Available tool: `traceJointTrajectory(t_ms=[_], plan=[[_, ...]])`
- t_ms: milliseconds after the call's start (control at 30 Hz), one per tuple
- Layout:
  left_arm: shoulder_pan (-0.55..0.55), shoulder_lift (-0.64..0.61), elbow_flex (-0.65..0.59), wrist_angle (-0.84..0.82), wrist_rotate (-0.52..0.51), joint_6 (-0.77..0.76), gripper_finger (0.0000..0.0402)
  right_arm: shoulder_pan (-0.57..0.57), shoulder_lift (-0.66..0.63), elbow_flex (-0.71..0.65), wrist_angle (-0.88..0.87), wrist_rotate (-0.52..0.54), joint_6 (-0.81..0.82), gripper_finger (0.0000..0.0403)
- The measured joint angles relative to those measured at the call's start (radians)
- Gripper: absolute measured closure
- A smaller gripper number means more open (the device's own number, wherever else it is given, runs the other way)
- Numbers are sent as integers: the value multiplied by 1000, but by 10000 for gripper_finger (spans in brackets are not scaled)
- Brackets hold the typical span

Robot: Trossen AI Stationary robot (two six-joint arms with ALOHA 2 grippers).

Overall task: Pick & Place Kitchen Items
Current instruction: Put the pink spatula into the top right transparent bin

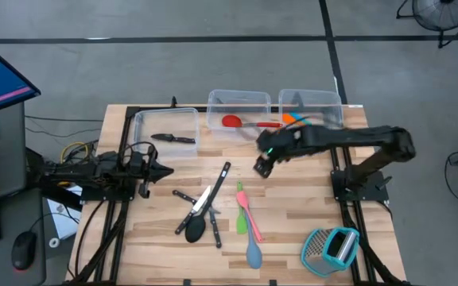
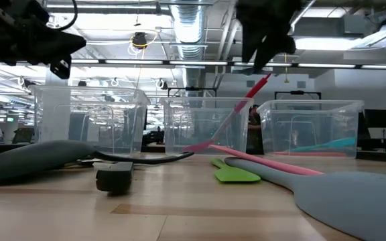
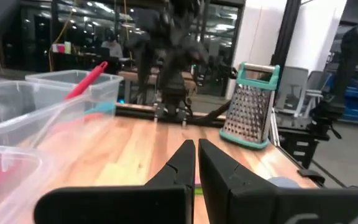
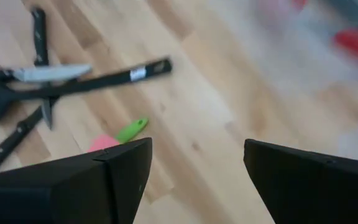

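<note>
Nearest the low camera, a grey-blue spatula (image 2: 354, 194) is lying along the near right of the table, with a pink spatula (image 1: 249, 214) and a green spatula (image 1: 241, 220) just beside it.

You are holding the right gripper (image 1: 262, 165) above the middle of the table with its fingers wide apart and nothing between them; the red spoon (image 1: 245, 122) is already resting in the middle bin (image 1: 238, 100), so you are likely between a drop-off and the next pick. The left gripper (image 1: 162, 172) is waiting at the left with its fingers pressed together, empty.

For the next move, you are needing to bring the right gripper down over one loose utensil: the spatulas, or the crossed pile of knives (image 1: 201, 204) and the black spoon (image 1: 196, 230) left of them. That pile overlaps, so a single handle will be harder to pinch cleanly.

Of the containers at the far edge, the left bin (image 1: 165, 115) is holding one knife (image 1: 173, 138), and the right bin (image 1: 310, 98) is holding an orange spatula (image 1: 293, 118) and a blue one. A grater (image 1: 330, 248) is sitting near right, in no bin.
</note>
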Motion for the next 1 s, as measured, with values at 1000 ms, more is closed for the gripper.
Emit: traceJointTrajectory(t_ms=[1000], plan=[[0,14,0,16,-117,50,400,251,352,0,272,-75,267,141]])
